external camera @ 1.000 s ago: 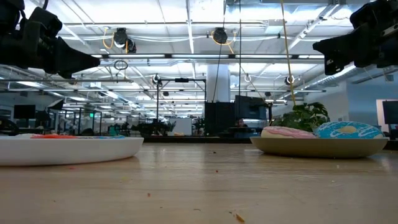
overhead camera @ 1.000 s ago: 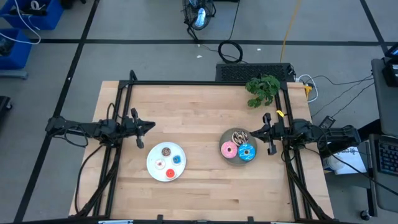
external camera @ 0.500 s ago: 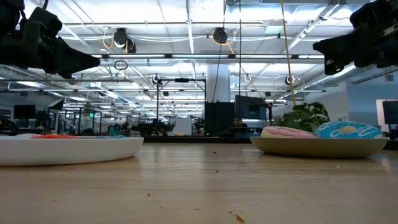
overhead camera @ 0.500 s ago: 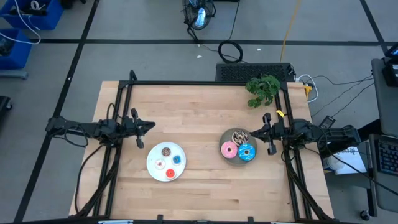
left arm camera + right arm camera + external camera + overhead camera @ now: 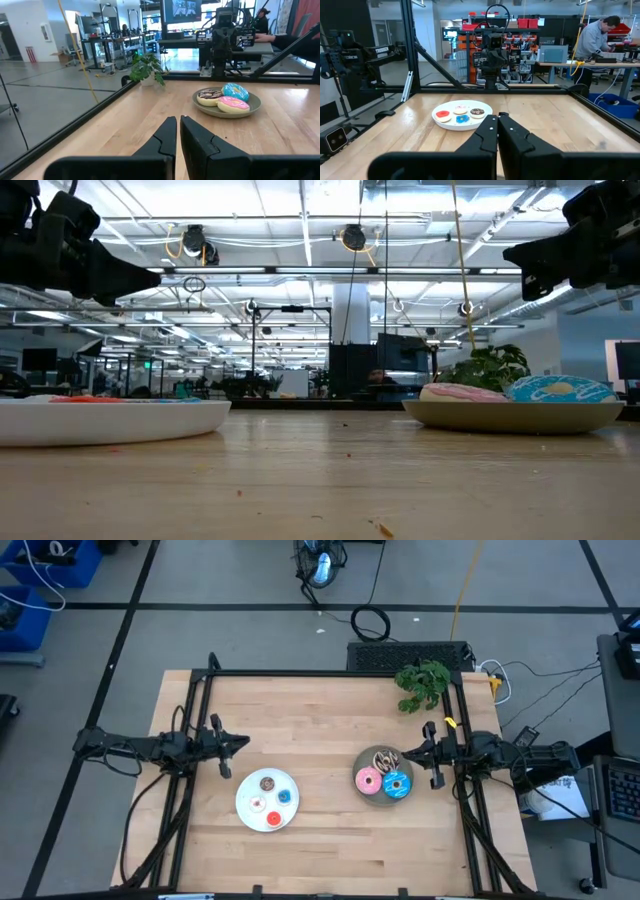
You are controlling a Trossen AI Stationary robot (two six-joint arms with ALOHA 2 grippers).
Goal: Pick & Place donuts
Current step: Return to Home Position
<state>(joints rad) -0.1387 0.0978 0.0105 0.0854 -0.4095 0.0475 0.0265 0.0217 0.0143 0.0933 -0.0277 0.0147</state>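
Observation:
A grey plate (image 5: 404, 796) right of the table's middle carries three larger donuts: pink (image 5: 368, 780), blue with white drizzle and brown with pale drizzle (image 5: 383, 760). A white plate (image 5: 250, 818) left of middle carries four tiny donuts: brown (image 5: 267, 783), white (image 5: 257, 804), blue (image 5: 285, 797) and red (image 5: 274, 818). My left gripper (image 5: 245, 744) hangs shut at the table's left edge, above and beyond the white plate. My right gripper (image 5: 403, 755) hangs shut at the right edge, just above the grey plate's right rim. Both point level toward the table's middle and hold nothing.
A green potted plant (image 5: 422, 685) stands at the table's far right corner. A black frame (image 5: 320, 674) runs along the far, left and right edges. The wood between and in front of the plates is bare (image 5: 330, 840). A person works at a bench beyond the table (image 5: 597, 40).

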